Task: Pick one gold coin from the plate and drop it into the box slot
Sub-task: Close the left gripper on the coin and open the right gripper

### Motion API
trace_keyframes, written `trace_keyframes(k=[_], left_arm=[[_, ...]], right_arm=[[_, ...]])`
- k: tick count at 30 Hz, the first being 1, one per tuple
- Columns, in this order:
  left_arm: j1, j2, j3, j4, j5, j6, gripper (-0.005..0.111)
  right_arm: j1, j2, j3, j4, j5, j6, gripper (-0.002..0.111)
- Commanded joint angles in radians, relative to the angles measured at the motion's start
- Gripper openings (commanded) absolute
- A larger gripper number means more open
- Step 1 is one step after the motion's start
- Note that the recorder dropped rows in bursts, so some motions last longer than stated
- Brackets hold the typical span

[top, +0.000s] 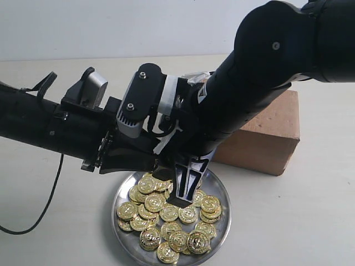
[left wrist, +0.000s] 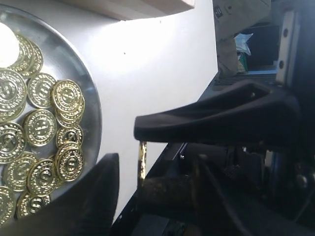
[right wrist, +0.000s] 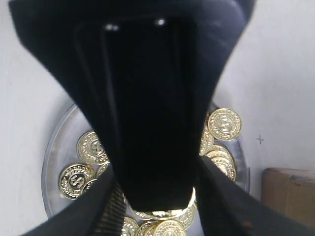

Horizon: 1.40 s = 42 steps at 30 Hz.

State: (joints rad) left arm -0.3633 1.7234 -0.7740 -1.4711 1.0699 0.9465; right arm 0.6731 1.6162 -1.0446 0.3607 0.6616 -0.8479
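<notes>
The silver plate (top: pixel 217 184) holds a heap of gold coins (top: pixel 166 221). My right gripper (top: pixel 182 197) is held well above the heap. In the right wrist view its fingers (right wrist: pixel 110 211) close on the rim of one gold coin (right wrist: pixel 161 213), lifted above the others, with a broad black part hiding the middle. The left wrist view shows that coin (left wrist: pixel 142 160) edge-on between two dark fingers, beside the plate (left wrist: pixel 93 113). My left gripper (top: pixel 150 163) hovers over the plate close to the right one, its fingers (left wrist: pixel 83 196) part open and holding nothing. Behind the right arm stands the brown box (top: pixel 266 133); its slot is hidden.
The two arms cross closely over the plate (right wrist: pixel 54 147). A black cable (top: pixel 50 188) trails over the table at the left. The box corner (right wrist: pixel 290 196) lies just beyond the plate. The table edge (left wrist: pixel 197 103) runs near the grippers in the left wrist view.
</notes>
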Motion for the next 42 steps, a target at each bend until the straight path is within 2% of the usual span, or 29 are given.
trace_keyframes(k=[1, 28, 42], left_arm=[[-0.005, -0.001, -0.005, -0.013, -0.007, -0.002, 0.046], [-0.025, -0.001, -0.005, -0.026, -0.056, 0.0, 0.046], [-0.057, -0.001, -0.005, -0.035, -0.083, 0.003, 0.046]], right_arm=[[0.002, -0.011, -0.002, -0.003, -0.006, -0.008, 0.026], [0.002, -0.011, -0.002, -0.003, -0.013, -0.008, 0.026], [0.002, -0.011, -0.002, -0.003, -0.017, -0.006, 0.026]])
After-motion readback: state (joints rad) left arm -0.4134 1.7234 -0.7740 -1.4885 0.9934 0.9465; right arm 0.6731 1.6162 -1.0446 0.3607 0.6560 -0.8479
